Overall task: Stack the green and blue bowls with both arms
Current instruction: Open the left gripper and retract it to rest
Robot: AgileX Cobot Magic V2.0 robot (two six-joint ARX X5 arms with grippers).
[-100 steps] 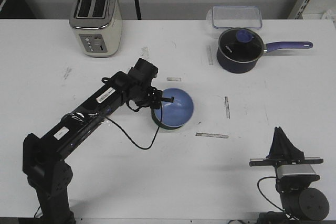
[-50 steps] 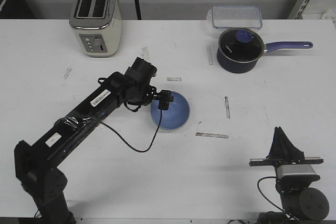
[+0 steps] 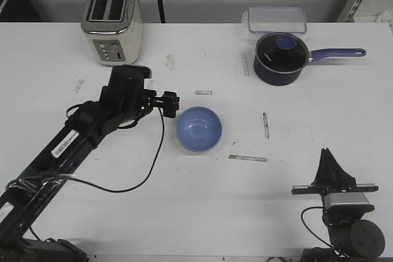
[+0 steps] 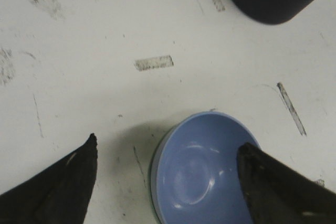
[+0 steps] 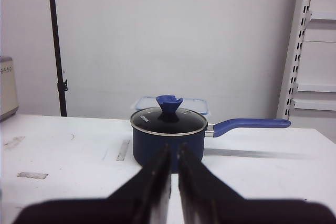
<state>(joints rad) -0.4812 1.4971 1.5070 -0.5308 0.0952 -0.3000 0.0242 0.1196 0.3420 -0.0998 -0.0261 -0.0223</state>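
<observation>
As left hand backs off: left hand [image 3: 171, 104] now sits just beside the blue bowl [image 3: 199, 128] on the toaster side, no contact; half a second ago it was on the bowl's far-left rim, a second ago it was carrying that bowl.
Left hand state: fingers spread wide, nothing between them; in the left wrist view the bowl lies ahead of the two tips.
Blue bowl: released, upright, mid-desk, inside facing up, no tilt visible.
Green bowl: almost fully hidden under the blue one; only a thin dark green rim [image 4: 153, 174] shows along the blue bowl's edge in the left wrist view. A second ago more of its rim showed under the blue bowl.
Stack: blue looks nested in green, seated flush as far as can be told.
Right hand: right hand [image 3: 331, 167] parked at the near right corner of the desk [image 3: 123, 200], fingers drawn nearly together, holding nothing, same spot across all three front pictures.
Bystanders: saucepan [image 3: 280, 59], toaster [image 3: 112, 23] and lidded container [image 3: 276, 19] at the far side, unmoved.
Meaning for task: stacking looks done; what remains is likely just the left arm clearing away.
</observation>
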